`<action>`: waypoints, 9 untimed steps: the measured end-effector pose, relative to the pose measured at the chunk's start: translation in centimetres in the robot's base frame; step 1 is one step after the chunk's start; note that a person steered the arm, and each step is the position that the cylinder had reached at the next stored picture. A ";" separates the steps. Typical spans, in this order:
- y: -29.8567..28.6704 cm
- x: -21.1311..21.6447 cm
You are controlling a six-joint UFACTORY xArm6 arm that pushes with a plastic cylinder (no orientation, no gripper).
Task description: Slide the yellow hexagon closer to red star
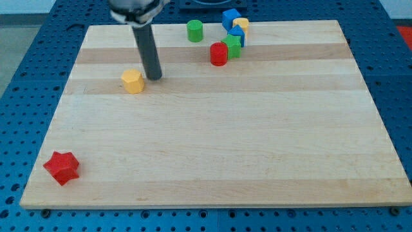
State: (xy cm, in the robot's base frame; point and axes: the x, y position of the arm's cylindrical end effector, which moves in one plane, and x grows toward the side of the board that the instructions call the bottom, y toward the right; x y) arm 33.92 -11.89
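While my tip (155,77) stands just right of the yellow hexagon (132,82), touch unclear; red star (62,167) sits well apart.

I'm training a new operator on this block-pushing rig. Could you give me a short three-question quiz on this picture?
1. True or false: my tip is at the view's left of the yellow hexagon.
2. Multiple choice: the red star lies near which corner of the board? A) the view's top right B) the view's bottom left C) the view's bottom right
3. Fill in: the block standing alone at the view's left of the cluster near the top edge is the green ____.

Key: 1 false, my tip is just to the hexagon's right; 2 B; 3 cylinder.
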 end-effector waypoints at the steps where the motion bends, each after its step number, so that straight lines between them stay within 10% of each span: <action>1: -0.4 -3.3; 4: -4.2 9.4; 6: -6.3 4.5; 8: -7.9 13.4; 9: -7.6 10.4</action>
State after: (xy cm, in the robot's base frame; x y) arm 44.29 -19.49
